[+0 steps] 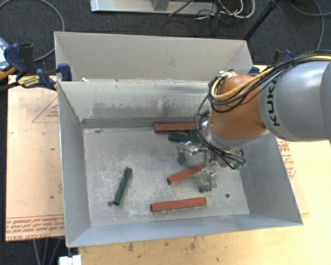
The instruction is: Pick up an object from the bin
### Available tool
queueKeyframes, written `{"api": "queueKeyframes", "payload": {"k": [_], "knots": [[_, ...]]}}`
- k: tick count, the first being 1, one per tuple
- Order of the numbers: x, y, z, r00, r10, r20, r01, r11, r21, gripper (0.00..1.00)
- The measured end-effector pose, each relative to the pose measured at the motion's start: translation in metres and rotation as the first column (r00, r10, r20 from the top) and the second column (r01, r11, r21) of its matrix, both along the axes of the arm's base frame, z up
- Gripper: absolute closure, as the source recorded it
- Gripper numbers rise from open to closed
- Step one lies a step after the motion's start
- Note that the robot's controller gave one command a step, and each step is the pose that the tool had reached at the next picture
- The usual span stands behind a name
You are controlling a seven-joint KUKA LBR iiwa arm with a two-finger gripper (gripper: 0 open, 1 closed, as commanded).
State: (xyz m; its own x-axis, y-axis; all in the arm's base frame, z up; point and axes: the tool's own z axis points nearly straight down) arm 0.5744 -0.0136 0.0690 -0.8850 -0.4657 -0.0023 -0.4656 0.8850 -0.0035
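From where I stand, the silver arm (pixel 303 101) comes in over the right wall of the grey metal bin (pixel 71 164). Its rounded orange wrist cover (pixel 237 109), looped with yellow and black cables, hangs above the right half of the floor. Below the cover, the hand (pixel 196 168) is down low, close to the bin floor, a little right of the middle. Its two metal fingers (pixel 183 154) look spread, one towards the back and left, the other towards the front and right.

A short reddish-brown flat stick (pixel 182 176) lies tilted on the floor right there. Its left end is lower in the view, and its right end runs up into the gap between the fingers, next to the nearer one. It looks as if it rests on the floor, not pinched, though I cannot tell whether that finger touches it.

A longer reddish-brown stick (pixel 178 205) lies nearly level near the front wall, just in front of the hand. Another reddish-brown stick (pixel 174 127) lies along the foot of the back wall. A dark green stick (pixel 182 137) lies just beside it, partly hidden under the wrist. Well apart, on the left of the floor, a second dark green stick (pixel 122 185) lies at a slant by itself.
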Motion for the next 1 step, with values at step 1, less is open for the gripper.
{"api": "queueKeyframes", "payload": {"k": [1], "knots": [[-0.0004, 0.0047, 0.0021, 1.0, 0.005, -0.002, -0.005, 1.0, 0.003, 1.0]]}}
